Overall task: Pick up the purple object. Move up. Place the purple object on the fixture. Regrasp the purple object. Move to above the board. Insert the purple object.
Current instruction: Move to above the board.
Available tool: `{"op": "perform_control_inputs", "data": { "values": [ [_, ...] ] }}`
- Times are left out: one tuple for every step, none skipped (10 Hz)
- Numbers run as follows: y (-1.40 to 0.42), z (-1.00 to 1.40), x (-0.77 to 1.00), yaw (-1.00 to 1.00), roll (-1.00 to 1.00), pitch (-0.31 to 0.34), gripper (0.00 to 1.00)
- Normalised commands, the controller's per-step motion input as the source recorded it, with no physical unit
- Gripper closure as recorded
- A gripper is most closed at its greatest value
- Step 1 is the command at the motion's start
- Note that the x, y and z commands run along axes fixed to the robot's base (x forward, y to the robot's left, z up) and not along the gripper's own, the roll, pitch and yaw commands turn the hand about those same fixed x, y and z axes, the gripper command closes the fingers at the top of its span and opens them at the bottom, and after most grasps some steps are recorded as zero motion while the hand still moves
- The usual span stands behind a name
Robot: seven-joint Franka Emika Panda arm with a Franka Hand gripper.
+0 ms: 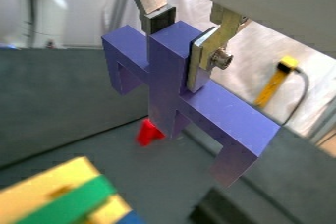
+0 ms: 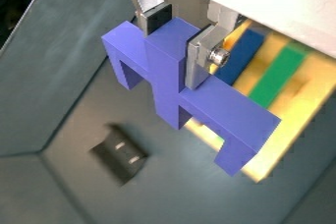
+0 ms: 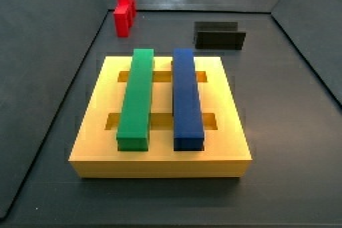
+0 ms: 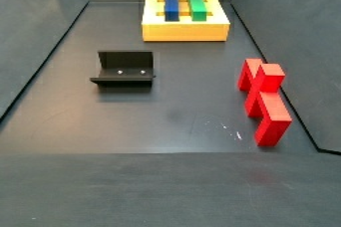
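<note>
Looking through both wrist views, we see the gripper (image 1: 182, 39) clamped on the purple object (image 1: 184, 95). One silver finger (image 1: 202, 59) presses on one side of its raised middle tab, and a dark pad (image 2: 156, 17) presses on the other side. The purple object hangs up in the air, with its three legs pointing down and nothing touching it from below.

Farther down, in a wrist view, we see the red block (image 1: 152, 131) on the grey floor (image 1: 66, 100), partly hidden behind the purple object. The fixture (image 2: 122, 153) sits on the floor too, well apart from the purple object.

The board (image 2: 269, 81) lies below and past the purple object. It carries a green bar (image 2: 278, 73) and a blue bar (image 2: 242, 46) side by side.

In both side views we cannot see the gripper or the purple object at all. We see the board (image 3: 160, 142) flat on the floor, with the green bar (image 3: 136, 96) and the blue bar (image 3: 187, 97) lying along it. The fixture (image 4: 124, 69) stands alone, apart from the board (image 4: 184, 30). The red block (image 4: 264, 102) lies near one wall.
</note>
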Motion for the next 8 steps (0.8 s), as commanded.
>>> {"op": "perform_control_inputs", "data": {
  "values": [
    [-0.07,0.00,-0.11,-0.01,-1.00,0.066,1.00],
    [0.07,-0.02,-0.01,-0.01,-1.00,0.067,1.00],
    [0.07,0.01,-0.03,-0.01,-1.00,0.051,1.00],
    [0.05,-0.01,-0.07,-0.01,-1.00,0.030,1.00],
    [0.05,0.00,-0.07,0.00,-1.00,0.017,1.00],
    [0.05,0.00,-0.06,0.00,-0.91,0.000,1.00],
    [0.03,0.00,-0.05,0.00,-0.54,-0.022,1.00],
    [0.03,0.00,-0.05,0.00,-0.41,-0.030,1.00]
  ]
}}
